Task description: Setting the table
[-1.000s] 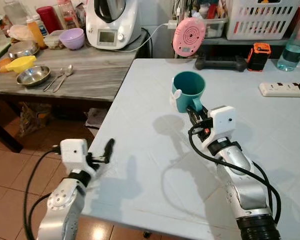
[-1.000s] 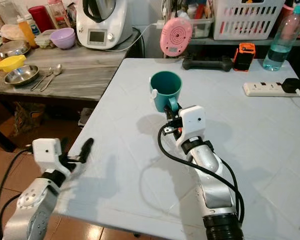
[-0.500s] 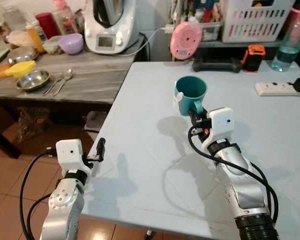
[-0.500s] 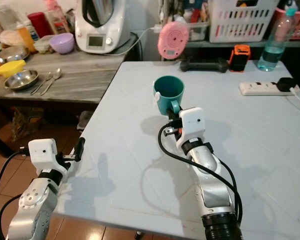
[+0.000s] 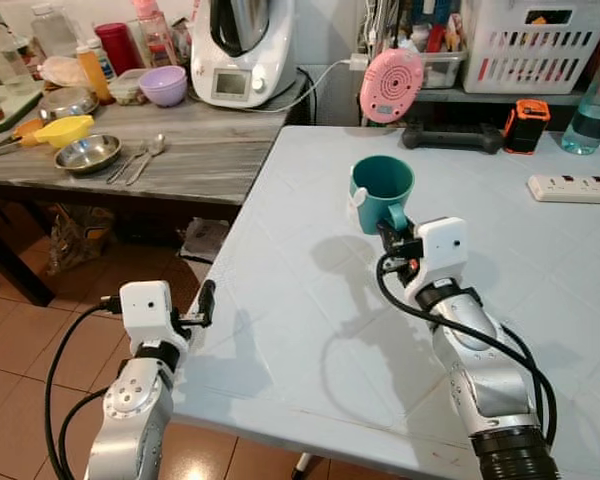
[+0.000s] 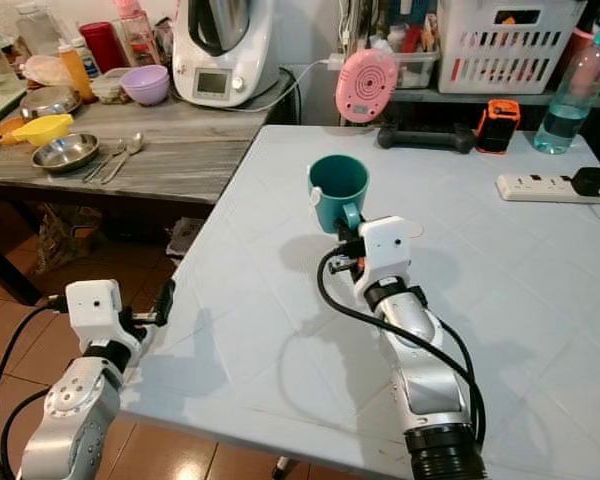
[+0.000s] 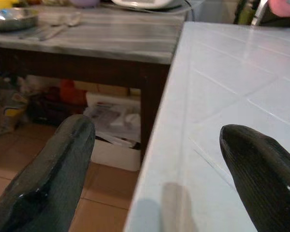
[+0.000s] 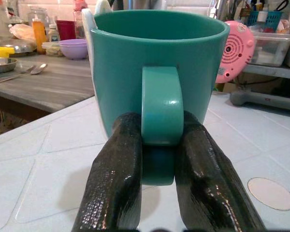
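While the right pincer (image 5: 392,232) has the mug (image 5: 381,190) by its handle (image 8: 159,104), your job is simply to get it down flat. Both fingers (image 8: 115,179) are closed tight on either side of that handle, and the mug rides upright just ahead of the fingertips, over the white table (image 5: 310,330); from its shadow I judge it a little off the surface, though the wrist view does not settle that. Lower it straight, keeping the rim level, and only loosen the grip once the base sits fully on the table. A handle pinch gives little hold against twisting, so avoid any wrist roll on the way down or the mug may swing. Pick a spot well in from the table edge.

Farther beyond the mug, past the fingertips, sit a pink round gadget (image 5: 390,85), a black dumbbell (image 5: 450,135) and a power strip (image 5: 570,187); keep clear of them. To the pincer's left stands a grey counter (image 5: 180,155) with spoons (image 5: 140,160), a steel bowl (image 5: 87,152) and a purple bowl (image 5: 163,85), likely next for the setting.

Your left pincer (image 5: 202,303) waits spread wide, holding nothing, at the table's near-left edge.
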You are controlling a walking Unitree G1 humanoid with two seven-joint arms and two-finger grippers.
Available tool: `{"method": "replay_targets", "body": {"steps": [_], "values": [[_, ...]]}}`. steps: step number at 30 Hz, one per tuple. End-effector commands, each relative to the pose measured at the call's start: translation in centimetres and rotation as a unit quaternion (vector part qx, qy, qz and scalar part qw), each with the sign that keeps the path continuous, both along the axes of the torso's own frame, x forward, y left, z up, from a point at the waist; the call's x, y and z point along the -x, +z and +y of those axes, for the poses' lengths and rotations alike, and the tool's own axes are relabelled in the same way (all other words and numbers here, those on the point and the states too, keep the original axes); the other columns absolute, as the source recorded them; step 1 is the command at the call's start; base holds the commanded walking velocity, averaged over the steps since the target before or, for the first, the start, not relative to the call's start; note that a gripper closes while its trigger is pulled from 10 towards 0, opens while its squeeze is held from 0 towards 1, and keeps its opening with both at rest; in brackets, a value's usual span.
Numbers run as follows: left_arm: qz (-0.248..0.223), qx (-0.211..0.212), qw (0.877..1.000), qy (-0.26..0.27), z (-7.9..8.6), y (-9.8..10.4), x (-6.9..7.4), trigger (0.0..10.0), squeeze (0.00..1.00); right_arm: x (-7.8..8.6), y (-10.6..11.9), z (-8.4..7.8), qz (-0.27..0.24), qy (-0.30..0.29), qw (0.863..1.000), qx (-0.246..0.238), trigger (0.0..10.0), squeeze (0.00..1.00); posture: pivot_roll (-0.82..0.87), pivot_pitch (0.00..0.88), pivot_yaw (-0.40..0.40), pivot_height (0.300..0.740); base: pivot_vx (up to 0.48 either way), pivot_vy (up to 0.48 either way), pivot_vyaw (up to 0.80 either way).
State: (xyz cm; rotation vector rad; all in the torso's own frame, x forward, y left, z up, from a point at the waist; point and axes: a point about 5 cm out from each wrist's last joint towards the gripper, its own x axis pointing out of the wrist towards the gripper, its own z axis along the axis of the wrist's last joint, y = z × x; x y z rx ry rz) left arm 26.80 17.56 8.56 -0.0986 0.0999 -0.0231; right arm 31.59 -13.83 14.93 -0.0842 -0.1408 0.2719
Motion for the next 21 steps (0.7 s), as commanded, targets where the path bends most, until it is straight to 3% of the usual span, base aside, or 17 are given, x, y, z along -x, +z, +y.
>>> {"method": "replay_targets", "body": {"steps": [1,21], "values": [[0.005,-0.011,1.0,0.0,0.18,0.01,0.05,10.0,0.0,-0.33,0.69,0.02,-0.013,-0.002,1.0,-0.005,10.0,0.0,-0.14,0.0,0.109,0.74,0.0,0.0,0.0],[0.014,-0.018,1.0,-0.012,-0.06,-0.04,0.18,10.0,0.0,-1.19,1.62,-0.45,-0.01,-0.02,0.999,-0.035,10.0,0.0,-0.14,0.0,0.115,0.74,-0.254,0.0,0.0]]}}
